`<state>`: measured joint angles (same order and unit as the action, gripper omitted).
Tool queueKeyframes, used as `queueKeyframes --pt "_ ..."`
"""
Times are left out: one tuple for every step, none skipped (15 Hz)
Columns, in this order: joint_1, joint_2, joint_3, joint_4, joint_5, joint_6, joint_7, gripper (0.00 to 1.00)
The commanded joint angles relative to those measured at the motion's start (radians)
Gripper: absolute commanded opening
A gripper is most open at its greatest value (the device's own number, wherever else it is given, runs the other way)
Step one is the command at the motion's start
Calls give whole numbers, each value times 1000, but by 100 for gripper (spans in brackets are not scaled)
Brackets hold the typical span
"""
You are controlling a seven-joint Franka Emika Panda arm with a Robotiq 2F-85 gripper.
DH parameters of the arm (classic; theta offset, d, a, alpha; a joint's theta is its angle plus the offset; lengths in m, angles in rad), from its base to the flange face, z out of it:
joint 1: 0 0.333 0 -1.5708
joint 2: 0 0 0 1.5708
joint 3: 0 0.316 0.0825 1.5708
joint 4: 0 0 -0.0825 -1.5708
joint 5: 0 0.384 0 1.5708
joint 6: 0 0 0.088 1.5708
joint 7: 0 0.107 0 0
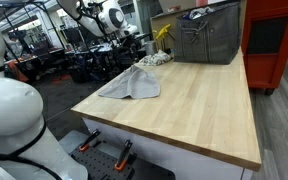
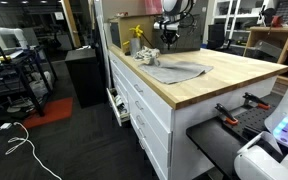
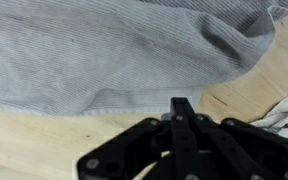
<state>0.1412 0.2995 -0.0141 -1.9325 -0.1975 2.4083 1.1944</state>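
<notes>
A grey striped cloth (image 3: 114, 50) lies spread on the wooden table top (image 3: 44, 140), seen in both exterior views (image 1: 132, 86) (image 2: 179, 70). My gripper (image 3: 182, 103) is above the table by the cloth's near hem with its black fingers pressed together, nothing held between the tips. In both exterior views the gripper (image 1: 136, 52) (image 2: 170, 42) hangs low over the far end of the cloth. A crumpled pale rag (image 3: 287, 110) lies just to the right of the fingers.
The pale rag (image 1: 154, 60) sits beside a yellow object (image 1: 162, 35) at the table's back. A grey fabric bin (image 1: 206, 40) stands behind them, and a red cabinet (image 1: 274, 45) is past the table edge. Drawers (image 2: 144, 110) line the table's side.
</notes>
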Motion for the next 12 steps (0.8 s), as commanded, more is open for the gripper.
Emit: queueKeyframes --pt "9 22 -11 29 7 -15 -13 1" --pt "10 40 -13 47 8 -19 -17 1" --pt "11 51 -14 59 8 -21 -18 1" --pt "11 56 -15 63 9 -22 -18 1" --pt "12 57 -15 65 9 -22 -18 1" --pt "11 57 -15 65 9 -22 -18 1" --pt "11 57 -15 66 9 -23 -18 1" --pt "11 57 -15 66 9 -23 -18 1" --pt "11 57 -15 66 9 -23 -18 1" --pt "11 57 -15 66 9 -23 -18 1" --pt "11 57 -15 66 9 -23 -18 1" --pt "11 57 -15 66 9 -23 -18 1"
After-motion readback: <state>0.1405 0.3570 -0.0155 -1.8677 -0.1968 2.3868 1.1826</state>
